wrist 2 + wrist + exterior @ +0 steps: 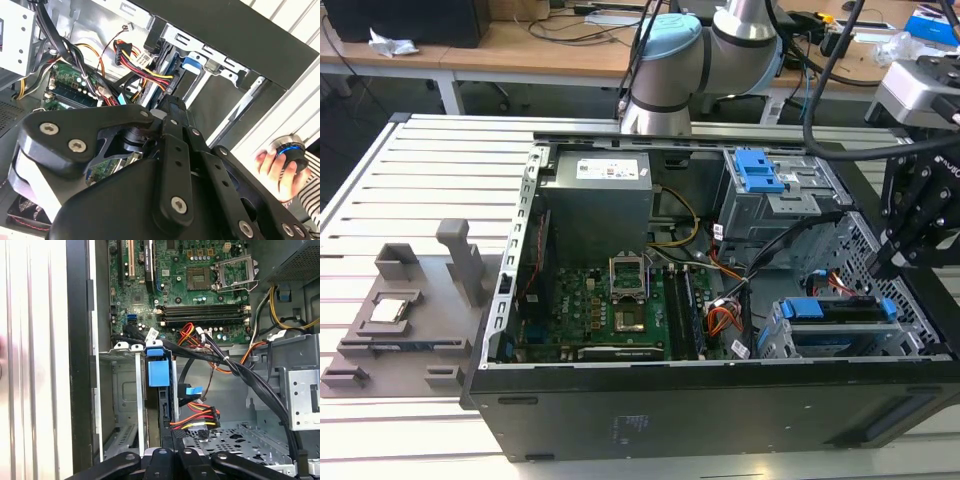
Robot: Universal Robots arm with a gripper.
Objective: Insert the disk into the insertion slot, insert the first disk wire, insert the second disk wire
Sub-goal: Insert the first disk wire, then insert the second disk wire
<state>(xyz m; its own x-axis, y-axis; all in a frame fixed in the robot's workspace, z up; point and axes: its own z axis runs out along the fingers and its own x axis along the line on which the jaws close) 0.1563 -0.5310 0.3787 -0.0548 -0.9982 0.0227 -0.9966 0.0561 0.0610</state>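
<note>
The disk point(835, 311), framed by its bright blue caddy, sits in the insertion slot point(780, 345), a silver perforated cage at the case's front corner on the exterior view's right. In the first wrist view the disk point(165, 400) stands edge-on with its blue caddy tab point(159, 373) toward the motherboard. A blue flat connector point(192, 390) and a red-yellow-black wire bundle point(200, 416) hang loose just beside the disk's edge. My black gripper point(883, 266) hovers above the disk bay, and in the first wrist view the gripper point(172, 452) is close behind the wire bundle.
A taller grey cage with a blue latch point(760, 172) stands behind the bay. The motherboard point(620, 310) and power supply point(595, 200) take up the rest of the case. Black cables point(240, 370) cross the bay. A person's hand point(275, 167) rests on a round controller outside the case.
</note>
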